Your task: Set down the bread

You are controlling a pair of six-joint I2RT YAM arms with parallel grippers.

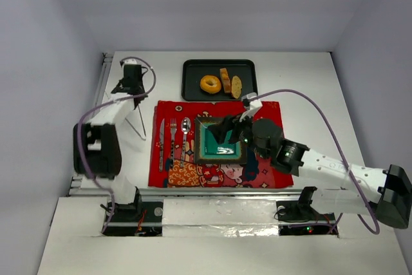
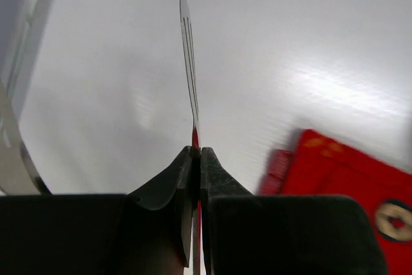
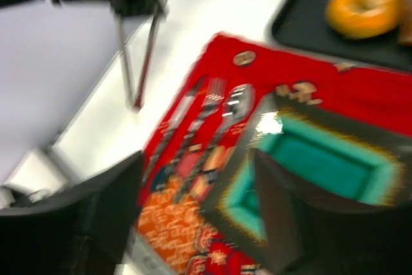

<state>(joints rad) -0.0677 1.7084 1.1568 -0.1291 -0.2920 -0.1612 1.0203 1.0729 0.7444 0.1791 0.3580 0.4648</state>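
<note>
Left gripper pinches metal tongs; right gripper, fingers apart and empty, hangs over green dish, bread on black tray at its 12 o'clock, cutlery at 9.

Bread, three golden-brown pieces. Ring-shaped bagel lying flat, hole upward. Left slice, rectangular, and right slice, oval, toasted, side by side just right of the bagel. All on the black tray, far side of the bench.
</note>
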